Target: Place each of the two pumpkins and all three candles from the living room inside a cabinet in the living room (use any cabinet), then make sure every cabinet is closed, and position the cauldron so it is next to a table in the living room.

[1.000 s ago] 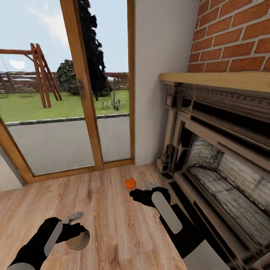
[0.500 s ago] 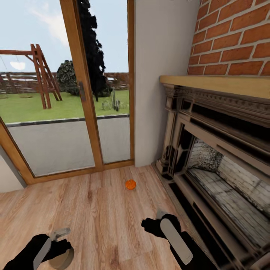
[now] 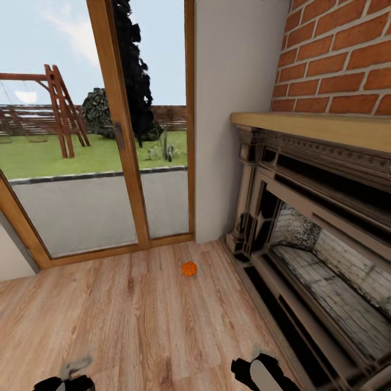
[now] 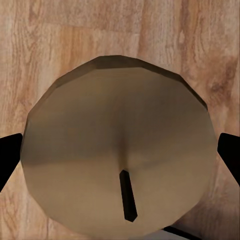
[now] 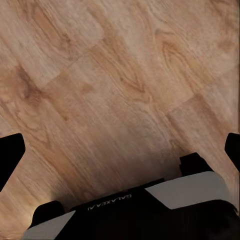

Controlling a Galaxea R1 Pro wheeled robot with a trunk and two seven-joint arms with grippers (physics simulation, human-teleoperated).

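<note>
One small orange pumpkin sits on the wooden floor, a little out from the fireplace's left corner. In the left wrist view a stubby tan candle with a dark wick sits between the two dark fingertips, and my left gripper is shut on it. That gripper barely shows at the lower left edge of the head view. My right gripper is at the lower edge, well short of the pumpkin. In its wrist view the right gripper is open over bare floorboards.
A dark carved fireplace with a pale wooden mantel and red brick above runs along the right. A glass door with a wooden frame stands ahead, with a white wall section between them. Open wooden floor lies in front.
Both arms have drawn back toward the lower edge of the head view. The right gripper has left its place beside the pumpkin, which has not moved. The left still holds the candle.
</note>
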